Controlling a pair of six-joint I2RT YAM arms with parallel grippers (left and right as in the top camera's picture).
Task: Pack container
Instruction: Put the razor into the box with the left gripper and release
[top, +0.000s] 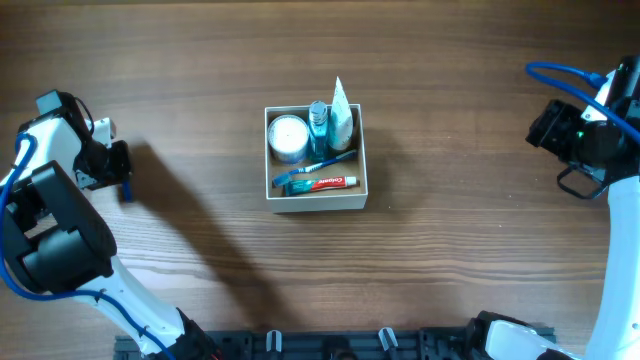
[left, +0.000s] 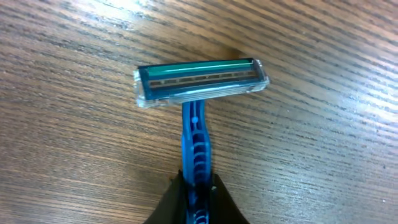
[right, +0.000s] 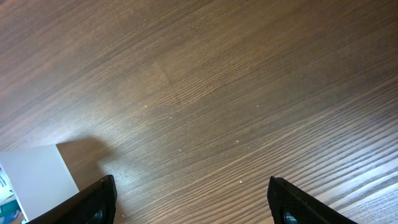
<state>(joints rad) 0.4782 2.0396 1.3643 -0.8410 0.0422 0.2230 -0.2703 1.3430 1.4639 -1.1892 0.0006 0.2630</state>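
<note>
We identify a robotics laboratory bench: a wood-grain table (top: 200, 60) bears a white-walled container (top: 316, 201) of toiletries (top: 322, 183) at its middle. To the container's left and right stand the left arm (top: 60, 240) and the right arm (top: 620, 260), white-and-black with blue cables (top: 555, 67); below the container a black mounting rail (top: 330, 346) edges the table.

Overhead: bright, even, sharp. L arm (top: 60, 230) throws a long dark shadow down-right over the table (top: 200, 60); box (top: 318, 202) shadow is thin, on its right. L wrist: glare on wood at top, razor (left: 199, 84) head crisp, bottom edge dark & soft. R wrist: dimmer — R fingers (right: 93, 202) blurred, shadow beside box wall.
</note>
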